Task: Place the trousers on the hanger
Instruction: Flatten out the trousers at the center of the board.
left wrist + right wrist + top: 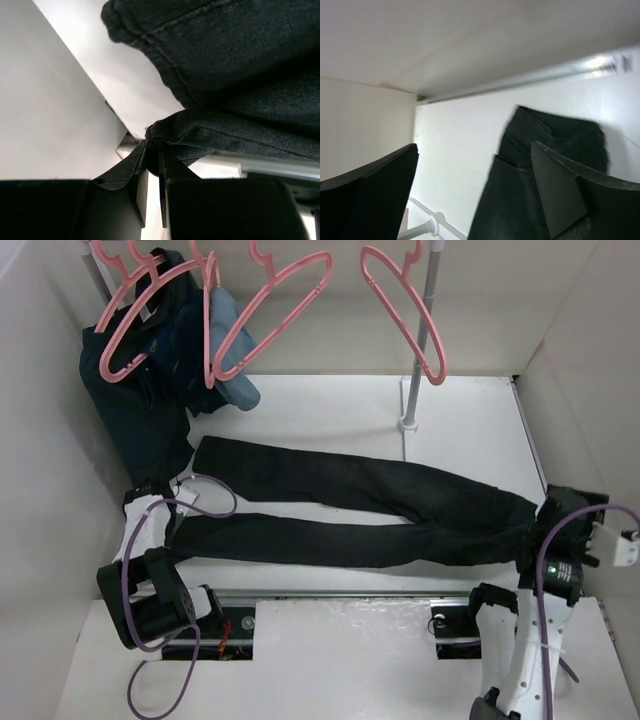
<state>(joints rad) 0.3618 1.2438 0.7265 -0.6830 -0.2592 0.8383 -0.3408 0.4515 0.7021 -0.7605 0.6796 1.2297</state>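
Trousers (350, 510) lie flat across the desk (470, 430), both legs running left, waist at the right end. None of the cloth is on the hanger (405, 325), which hangs bare at the back right, well apart from it.

Left claw (152, 150): narrow, pinching only the very edge of one leg hem. Right claw (475, 147): spread wide over the waist end, one finger (560, 195) above the fabric, nothing gripped.

Risks, as judged from here:
- The hem pinch is shallow. A pull or lift could let soft cloth slide out.
- With only one end held, a lift would drag the rest along the desk and may bunch or twist the legs.
- The hanger is thin and hangs free. Any nudge from cloth or arm would likely swing or turn it, and the legs could miss the bar.
- A purple cable (215, 502) loops over the leg just beside the left claw and could snag.

Surroundings: a navy garment (140, 410) hangs at the back left, near the leg ends, and could get caught up in a lift. A light-blue cloth (235, 350) and further pink hangers crowd that same side. The rack pole (425, 335) stands behind the bare hanger. The side walls are close on both sides, so arm swing looks tight.
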